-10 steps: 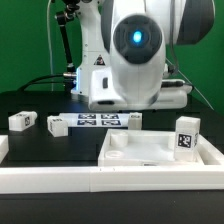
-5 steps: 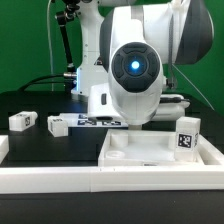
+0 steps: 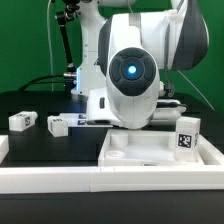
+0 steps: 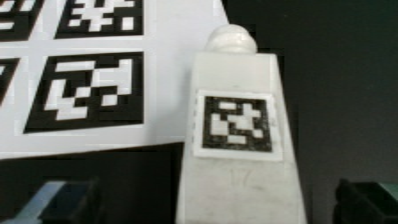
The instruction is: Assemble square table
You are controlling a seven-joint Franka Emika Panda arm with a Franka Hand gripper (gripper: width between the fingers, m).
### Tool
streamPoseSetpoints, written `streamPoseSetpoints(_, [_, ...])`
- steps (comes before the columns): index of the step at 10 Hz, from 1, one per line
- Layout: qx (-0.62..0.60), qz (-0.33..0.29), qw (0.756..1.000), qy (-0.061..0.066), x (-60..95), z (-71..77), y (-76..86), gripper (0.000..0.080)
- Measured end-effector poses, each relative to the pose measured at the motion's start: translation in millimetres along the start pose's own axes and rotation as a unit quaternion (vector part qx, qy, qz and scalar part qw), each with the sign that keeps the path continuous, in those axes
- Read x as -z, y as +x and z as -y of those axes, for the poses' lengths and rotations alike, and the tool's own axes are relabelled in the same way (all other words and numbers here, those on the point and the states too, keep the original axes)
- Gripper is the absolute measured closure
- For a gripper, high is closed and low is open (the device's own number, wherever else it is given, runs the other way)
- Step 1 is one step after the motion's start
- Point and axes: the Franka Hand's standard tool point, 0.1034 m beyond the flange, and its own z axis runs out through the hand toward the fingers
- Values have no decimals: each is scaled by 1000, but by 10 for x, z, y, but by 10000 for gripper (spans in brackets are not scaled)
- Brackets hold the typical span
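In the wrist view a white leg [image 4: 235,120] with a black-and-white tag lies flat on the black surface beside the marker board [image 4: 71,70]. My gripper [image 4: 210,205] is open and straddles that leg's near end, with a dark finger [image 4: 54,205] on each side and gaps to the leg. The exterior view shows the arm [image 3: 133,70] low over that spot, hiding the fingers and this leg. The square tabletop [image 3: 160,158] with its raised rim lies in front. One tagged leg [image 3: 187,136] stands upright at its right end. Two more legs [image 3: 22,121] [image 3: 57,125] lie at the exterior view's left.
A long white rail [image 3: 100,182] edges the black surface in front of the tabletop. A strip of the marker board [image 3: 88,121] shows beside the arm. The robot's base and cables stand behind, before a green backdrop.
The arm has come down over the marker board's right end, now covering most of the board and the leg beside it. The gripper stayed open. No part has moved.
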Motion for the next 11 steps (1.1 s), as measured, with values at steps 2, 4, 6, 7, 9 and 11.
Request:
streamPoseSetpoints(2, [0, 0, 1000, 0, -1, 5, 0, 282])
streamPoseSetpoints(4, [0, 0, 1000, 0, -1, 5, 0, 420])
streamPoseSetpoints(6, [1, 0, 1000, 0, -1, 8, -1, 512])
streamPoseSetpoints(7, [0, 0, 1000, 0, -1, 6, -1, 511])
streamPoseSetpoints(9, [1, 0, 1000, 0, 3, 6, -1, 511])
streamPoseSetpoints(11, [6, -1, 1000, -1, 144, 34, -67, 511])
